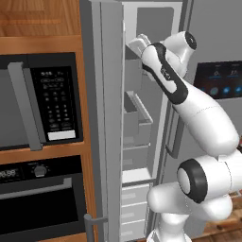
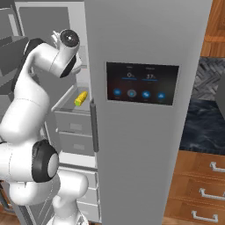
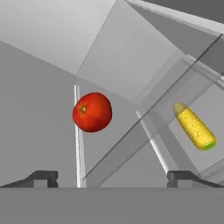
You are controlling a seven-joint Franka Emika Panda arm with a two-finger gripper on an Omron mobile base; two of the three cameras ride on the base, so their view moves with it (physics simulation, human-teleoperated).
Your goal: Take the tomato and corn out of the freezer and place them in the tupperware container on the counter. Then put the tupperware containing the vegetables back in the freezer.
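Hand (image 3: pixel 112 177) reaches into the freezer (image 1: pixel 137 118), fingers spread wide and gripping nothing; the tomato (image 3: pixel 92 112) lies ahead, the corn (image 3: pixel 194 127) well apart.

A black microwave (image 1: pixel 45 101) with a grey handle and a keypad sits in a wooden cabinet (image 1: pixel 38 21), and a black oven (image 1: pixel 40 201) with a digital clock and a knob lies directly below the microwave. To the right of the microwave, on the fridge's closed right door, a dark touch panel (image 2: pixel 142 82) shows blue icons. Wooden drawers (image 2: pixel 197 186) with silver handles stand low and far right of that panel.
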